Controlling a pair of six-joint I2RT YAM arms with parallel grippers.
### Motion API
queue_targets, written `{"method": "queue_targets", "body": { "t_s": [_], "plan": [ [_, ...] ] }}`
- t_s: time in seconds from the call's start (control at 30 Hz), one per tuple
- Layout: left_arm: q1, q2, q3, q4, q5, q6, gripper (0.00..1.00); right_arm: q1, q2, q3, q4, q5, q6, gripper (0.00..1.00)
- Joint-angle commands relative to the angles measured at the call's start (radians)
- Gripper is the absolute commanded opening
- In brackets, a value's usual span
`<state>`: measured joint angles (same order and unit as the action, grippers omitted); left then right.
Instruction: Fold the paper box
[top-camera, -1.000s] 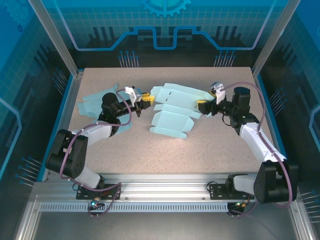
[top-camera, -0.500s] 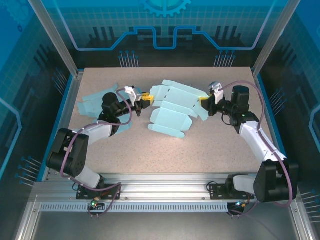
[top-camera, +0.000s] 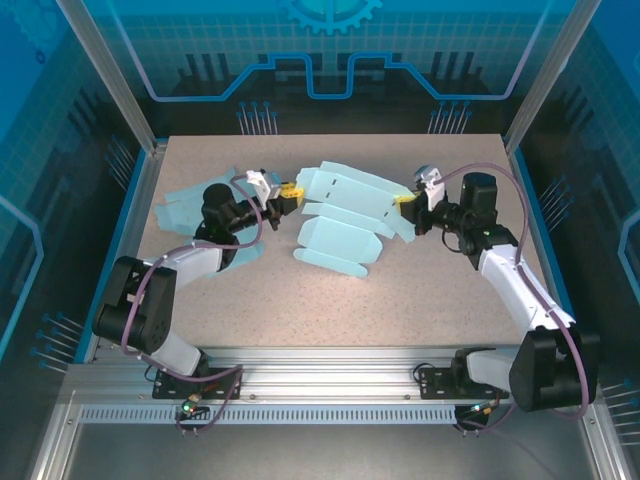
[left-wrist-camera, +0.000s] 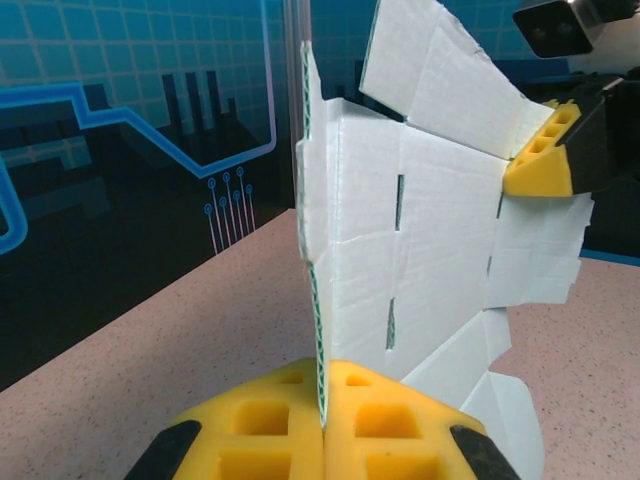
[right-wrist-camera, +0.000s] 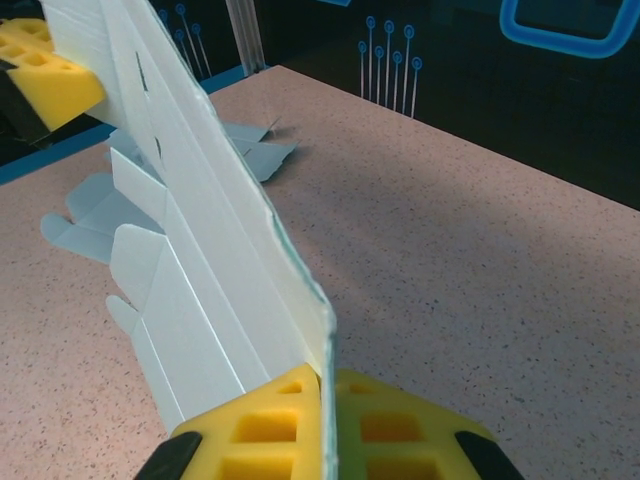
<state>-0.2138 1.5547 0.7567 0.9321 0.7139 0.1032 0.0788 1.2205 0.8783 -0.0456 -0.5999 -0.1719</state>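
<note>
Cardboard between two arms: the left gripper (top-camera: 292, 192) and right gripper (top-camera: 404, 204) are each clamped on an opposite edge of the paper box (top-camera: 345, 215), a pale blue flat sheet, slotted and creased, raised on edge at mid-table. Yellow foam pads (left-wrist-camera: 390, 430) pinch its thin corrugated rim. The speckled tan table (top-camera: 420, 300) sits inside blue circuit-patterned walls (top-camera: 330, 60).
</note>
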Motion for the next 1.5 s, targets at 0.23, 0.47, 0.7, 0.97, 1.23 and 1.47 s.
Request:
{"method": "queue_targets", "body": {
  "t_s": [0.23,0.47,0.7,0.97,1.23,1.47],
  "plan": [
    [0.031,-0.104,0.085,-0.255,-0.018,0.11,0.61,0.038,0.002,0.064,-0.075,0.093,-0.065,0.0],
    [0.037,-0.205,0.145,-0.365,-0.071,0.178,0.99,0.082,0.009,0.1,-0.137,0.129,-0.101,0.0],
    [0.033,-0.275,0.232,-0.411,-0.03,0.21,0.99,0.137,0.014,0.116,-0.174,0.184,-0.131,0.0],
    [-0.097,-0.238,0.453,-0.9,-0.096,0.62,0.99,0.176,0.019,0.154,-0.212,0.229,-0.151,0.0],
    [-0.144,-0.132,0.588,-1.11,-0.106,0.788,0.95,0.196,0.034,0.183,-0.237,0.25,-0.163,0.0],
    [-0.172,-0.022,0.705,-1.268,-0.162,0.9,0.94,0.205,0.057,0.198,-0.255,0.256,-0.173,0.0]
  ]
}}
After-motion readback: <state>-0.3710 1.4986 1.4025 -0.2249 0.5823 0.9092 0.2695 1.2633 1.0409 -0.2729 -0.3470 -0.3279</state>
